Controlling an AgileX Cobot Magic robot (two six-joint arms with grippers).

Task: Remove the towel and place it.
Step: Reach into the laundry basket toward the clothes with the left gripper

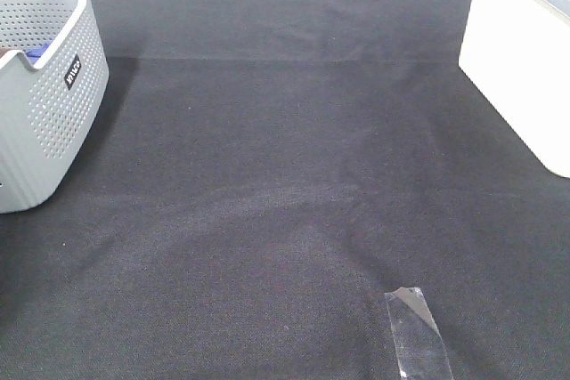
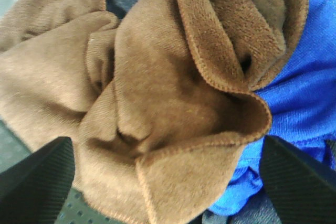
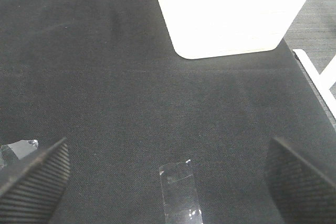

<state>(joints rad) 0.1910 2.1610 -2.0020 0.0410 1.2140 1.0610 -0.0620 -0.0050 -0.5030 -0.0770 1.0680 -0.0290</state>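
The brown plush towel (image 2: 157, 98) lies crumpled in folds and fills most of the left wrist view, on top of a blue cloth (image 2: 304, 87). My left gripper (image 2: 163, 148) is open just above the towel, with one black finger (image 2: 37, 182) on each side of the bundle and nothing held. In the exterior high view the towel and both grippers do not show. My right gripper (image 3: 168, 148) is open and empty above the black cloth surface (image 3: 105, 77).
A grey perforated basket (image 1: 53, 122) stands at the far left, a bit of blue cloth (image 1: 34, 53) showing inside. A white box (image 1: 517, 60) stands at the right edge; it also shows in the right wrist view (image 3: 226, 14). A clear tape strip (image 1: 417, 331) lies near the front.
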